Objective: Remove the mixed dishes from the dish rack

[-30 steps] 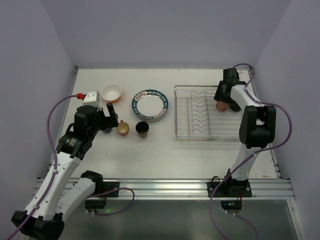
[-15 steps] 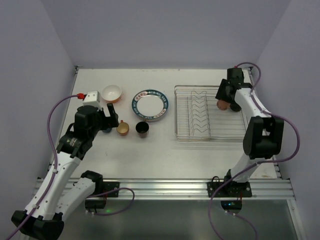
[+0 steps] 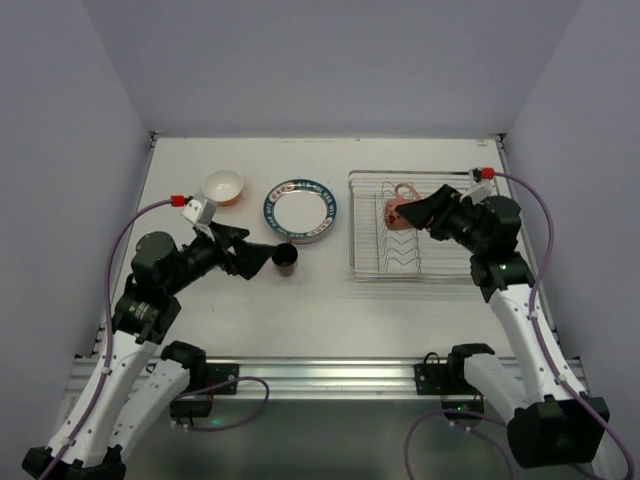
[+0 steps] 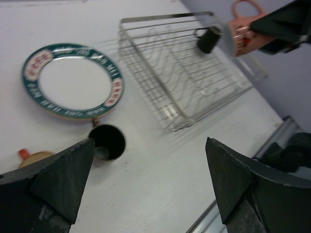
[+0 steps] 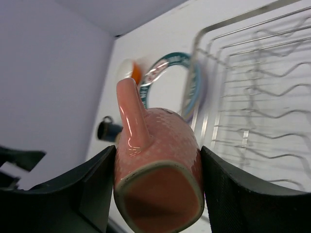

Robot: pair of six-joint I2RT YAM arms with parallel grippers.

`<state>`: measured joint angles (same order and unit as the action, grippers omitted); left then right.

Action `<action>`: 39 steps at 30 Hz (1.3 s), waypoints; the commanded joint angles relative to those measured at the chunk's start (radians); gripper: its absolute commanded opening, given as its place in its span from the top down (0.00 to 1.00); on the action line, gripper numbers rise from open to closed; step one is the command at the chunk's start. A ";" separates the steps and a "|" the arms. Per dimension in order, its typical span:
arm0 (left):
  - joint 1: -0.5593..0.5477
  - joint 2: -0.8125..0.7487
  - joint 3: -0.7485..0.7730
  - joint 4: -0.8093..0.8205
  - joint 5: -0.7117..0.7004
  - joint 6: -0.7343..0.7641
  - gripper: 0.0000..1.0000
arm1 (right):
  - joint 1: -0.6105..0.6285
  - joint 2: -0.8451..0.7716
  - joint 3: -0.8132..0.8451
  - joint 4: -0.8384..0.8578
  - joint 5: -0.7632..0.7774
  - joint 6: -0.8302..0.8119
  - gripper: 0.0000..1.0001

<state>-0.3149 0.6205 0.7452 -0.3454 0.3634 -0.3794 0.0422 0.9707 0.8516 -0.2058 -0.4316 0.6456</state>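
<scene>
My right gripper (image 3: 412, 212) is shut on a pink mug (image 3: 398, 211) and holds it tilted above the middle of the silver wire dish rack (image 3: 440, 262). In the right wrist view the pink mug (image 5: 156, 160) sits between both pads, handle up, with the rack (image 5: 262, 97) behind it. A dark mug also shows in the rack. My left gripper (image 3: 253, 262) is open and empty, high over the table beside a dark mug (image 3: 286, 257). The left wrist view shows this mug (image 4: 108, 141) by the left finger and a tan mug (image 4: 33, 156) partly hidden.
A dark-rimmed white plate (image 3: 300, 208) lies left of the rack, on top of other plates. A small orange bowl (image 3: 223, 186) stands at the far left. A purple cable (image 3: 120, 250) loops beside the left arm. Walls close in the table on three sides.
My right arm has swung from the rack's far right edge and carried the pink mug up and left over the rack. My left arm has risen a little and reached right, covering the tan mug.
</scene>
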 commanded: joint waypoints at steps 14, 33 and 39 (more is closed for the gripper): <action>-0.604 0.234 -0.093 0.890 -0.043 -0.092 0.00 | 0.380 -0.382 -0.405 0.747 0.017 0.818 1.00; -0.776 0.421 0.060 0.913 -0.112 0.099 0.48 | 0.450 -0.371 -0.404 0.786 -0.016 0.853 1.00; -0.777 0.443 0.066 0.902 -0.112 0.135 0.78 | 0.476 -0.383 -0.402 0.806 -0.045 0.864 1.00</action>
<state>-1.0870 1.0576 0.7689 0.5106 0.2565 -0.2939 0.5030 0.6014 0.4332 0.5049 -0.4675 1.4899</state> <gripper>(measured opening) 0.242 0.655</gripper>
